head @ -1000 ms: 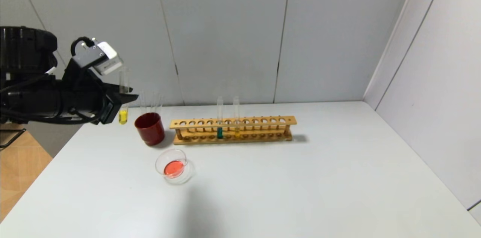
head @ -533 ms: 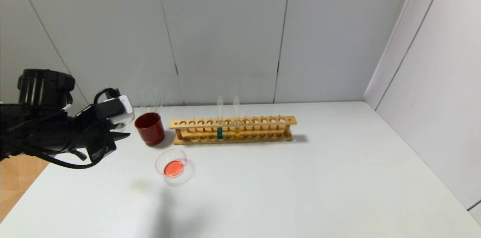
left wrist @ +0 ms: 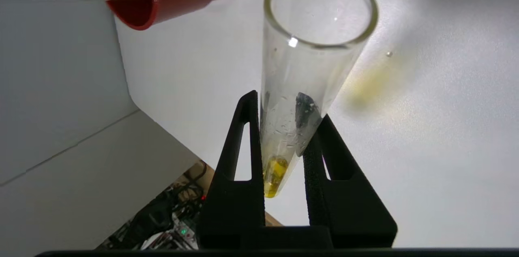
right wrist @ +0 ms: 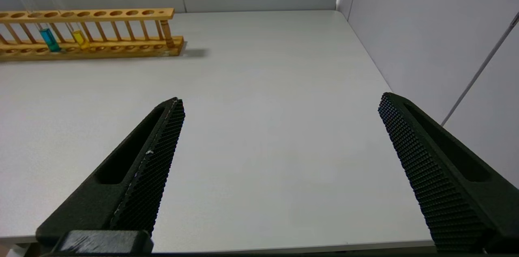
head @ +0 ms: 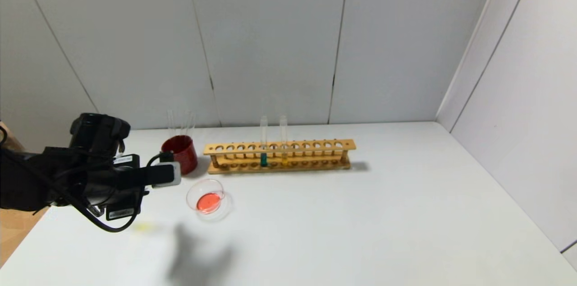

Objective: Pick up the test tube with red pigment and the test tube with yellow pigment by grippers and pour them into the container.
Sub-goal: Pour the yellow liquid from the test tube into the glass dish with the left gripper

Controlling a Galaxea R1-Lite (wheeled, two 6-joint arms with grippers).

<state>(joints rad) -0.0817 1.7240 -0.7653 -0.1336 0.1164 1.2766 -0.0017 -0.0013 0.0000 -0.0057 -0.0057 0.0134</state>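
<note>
Glass this thin looks light, slick and brittle. Left end effector [left wrist: 284,127] is clamped around the middle of the yellow tube [left wrist: 302,82]; right end effector [right wrist: 279,168] gapes, idle.

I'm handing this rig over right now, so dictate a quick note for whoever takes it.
Left tool: shut on the yellow-pigment tube, low over the table beside the glass dish; yellow liquid sits in the tube's bottom.
Right tool: open, idle over the table's right side.
Done: red liquid lies in the dish.
Left: pour the yellow into the dish.
</note>
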